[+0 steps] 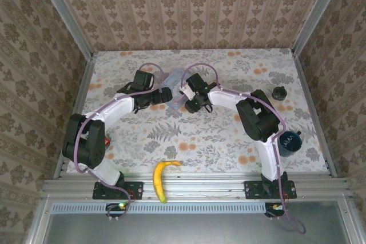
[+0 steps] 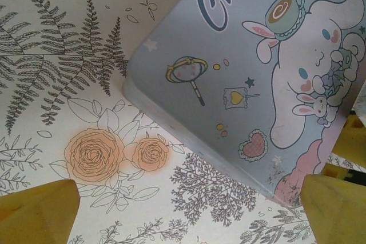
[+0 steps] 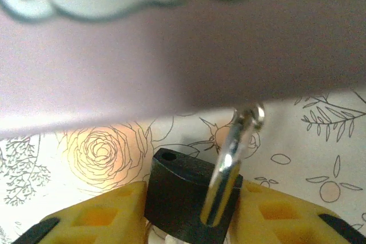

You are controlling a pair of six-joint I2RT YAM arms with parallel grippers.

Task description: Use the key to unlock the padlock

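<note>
the padlock (image 3: 177, 195) is held between the yellow fingers (image 3: 97, 215) of the right gripper (image 3: 191, 212), which is narrowed onto its black body. it is kept low over the desk (image 3: 320, 158), just at 6 o'clock of the pale cartoon tin (image 3: 171, 55). the silver shackle (image 3: 229, 164) is tilted up toward 1 o'clock, with its top close under the tin's edge. it is likely to be snagged there if the padlock is raised straight. one hole in the body's top is seen empty, so the shackle may be swung loose by a jolt. the left gripper (image 2: 189, 212) is spread wide and empty, with the tin at its 1 o'clock. the tin may be nudged if that gripper is lowered. the key is too small to be made out.
</note>
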